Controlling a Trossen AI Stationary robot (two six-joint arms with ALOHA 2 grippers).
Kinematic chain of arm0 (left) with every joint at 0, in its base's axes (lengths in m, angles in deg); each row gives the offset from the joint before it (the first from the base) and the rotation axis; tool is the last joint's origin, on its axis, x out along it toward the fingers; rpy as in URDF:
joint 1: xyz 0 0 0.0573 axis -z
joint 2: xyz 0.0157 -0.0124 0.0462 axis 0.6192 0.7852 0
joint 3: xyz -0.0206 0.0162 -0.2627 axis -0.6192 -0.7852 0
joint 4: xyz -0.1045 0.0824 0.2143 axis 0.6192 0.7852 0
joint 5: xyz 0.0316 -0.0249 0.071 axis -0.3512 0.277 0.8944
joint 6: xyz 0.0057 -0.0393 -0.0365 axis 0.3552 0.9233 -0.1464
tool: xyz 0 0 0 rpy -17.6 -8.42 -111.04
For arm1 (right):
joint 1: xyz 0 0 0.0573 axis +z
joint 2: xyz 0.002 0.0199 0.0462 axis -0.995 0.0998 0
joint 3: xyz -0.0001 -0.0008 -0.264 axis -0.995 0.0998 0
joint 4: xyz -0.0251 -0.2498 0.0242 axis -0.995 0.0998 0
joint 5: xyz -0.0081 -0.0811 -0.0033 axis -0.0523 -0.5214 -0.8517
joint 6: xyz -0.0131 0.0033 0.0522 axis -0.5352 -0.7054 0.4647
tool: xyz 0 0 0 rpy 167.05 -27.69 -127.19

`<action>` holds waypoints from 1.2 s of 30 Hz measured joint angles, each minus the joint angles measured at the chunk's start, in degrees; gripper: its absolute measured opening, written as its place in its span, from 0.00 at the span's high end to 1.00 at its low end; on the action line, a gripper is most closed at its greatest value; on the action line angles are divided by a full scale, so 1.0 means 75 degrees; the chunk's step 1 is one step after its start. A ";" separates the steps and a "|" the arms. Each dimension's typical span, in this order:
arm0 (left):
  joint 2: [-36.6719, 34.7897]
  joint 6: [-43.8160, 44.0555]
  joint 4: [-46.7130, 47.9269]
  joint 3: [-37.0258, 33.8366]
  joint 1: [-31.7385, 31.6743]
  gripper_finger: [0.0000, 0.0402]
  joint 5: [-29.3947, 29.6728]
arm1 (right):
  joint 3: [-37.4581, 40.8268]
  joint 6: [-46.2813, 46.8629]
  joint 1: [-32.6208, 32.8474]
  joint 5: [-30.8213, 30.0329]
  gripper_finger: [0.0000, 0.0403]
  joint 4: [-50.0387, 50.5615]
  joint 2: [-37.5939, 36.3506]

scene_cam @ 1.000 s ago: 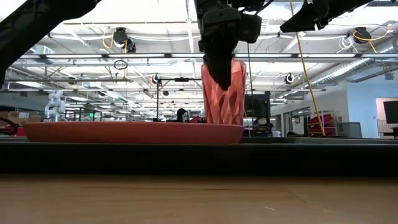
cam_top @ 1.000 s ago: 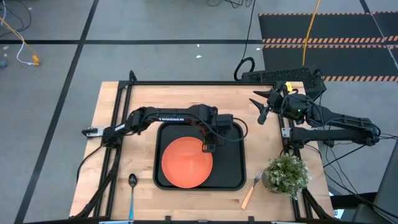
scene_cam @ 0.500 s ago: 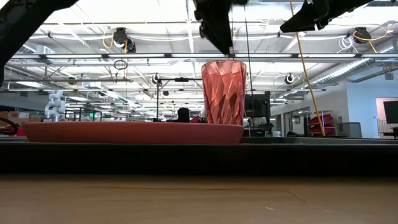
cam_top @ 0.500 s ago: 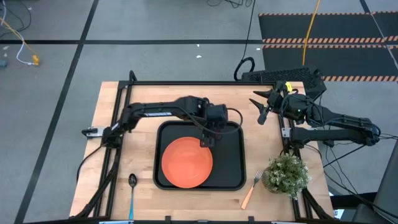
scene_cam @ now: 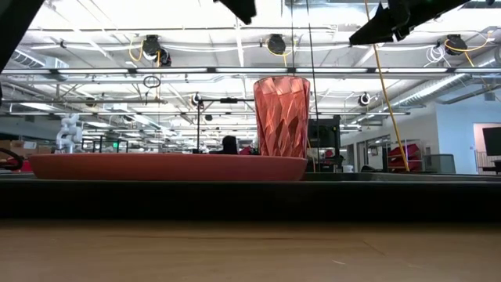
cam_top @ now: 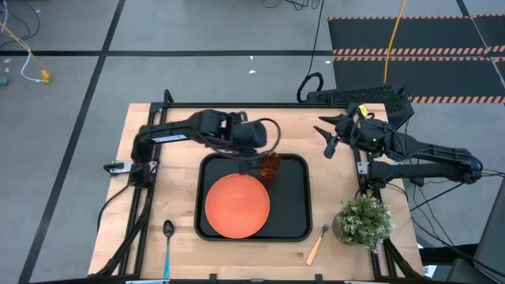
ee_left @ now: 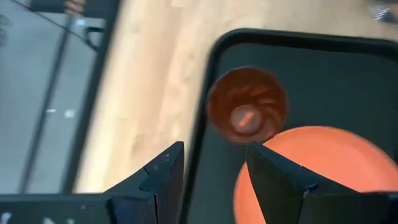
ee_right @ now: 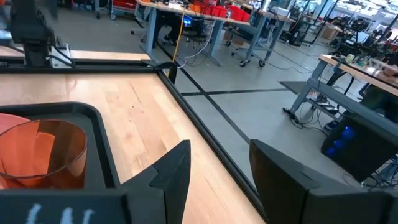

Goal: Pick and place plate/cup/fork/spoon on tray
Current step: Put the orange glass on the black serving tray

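Wooden table (cam_top: 138,142) carrying everything; black tray (cam_top: 296,201) lying mid-table toward the near edge, long side parallel with that edge. Orange plate (cam_top: 237,205) resting flat on the tray's left and middle part; translucent cup (cam_top: 269,166) standing upright on the tray near its far rim, just beside the plate's far-right edge, not held. Outside the tray: blue-handled spoon (cam_top: 167,244) near the table's near-left corner, long axis running from the near edge inward, bowl at the inner end; tan-handled fork (cam_top: 319,239) just right of the tray's near-right corner, handle slanting toward the near edge, tines pointing inward, next to a small potted plant (cam_top: 363,221).

Left hand (cam_top: 260,142) hanging above the tray's far rim, just beyond the cup, spread and empty; from its wrist, the cup (ee_left: 247,106) seen from above, clear of both dark fingers (ee_left: 163,171). Right hand (cam_top: 327,134) parked high over the far-right part of the table, fingers apart, pinching nothing.

Judged remaining: spoon and fork. Spoon lying toward the near-left corner, well apart from the left hand yet on that arm's side; fork toward the near-right, on the right arm's side. Likely need: approach from above, fingers set across each handle's long axis.
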 joint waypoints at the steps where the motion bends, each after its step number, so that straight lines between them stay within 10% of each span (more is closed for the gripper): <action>1: -0.0108 0.0039 0.0051 0.0000 0.0045 0.56 0.0179 | 0.0000 0.0000 -0.0001 0.0000 0.62 -0.0001 0.0042; 19: -0.1114 -0.0717 -0.2544 -0.0640 0.0513 0.56 -0.0434 | 0.0000 0.0146 0.0000 0.0387 0.62 0.0023 0.0353; 36: -0.3794 -0.0777 -1.1440 -0.7741 0.0779 0.56 -0.0441 | 0.0000 0.0133 0.0000 0.0388 0.62 0.0085 0.0348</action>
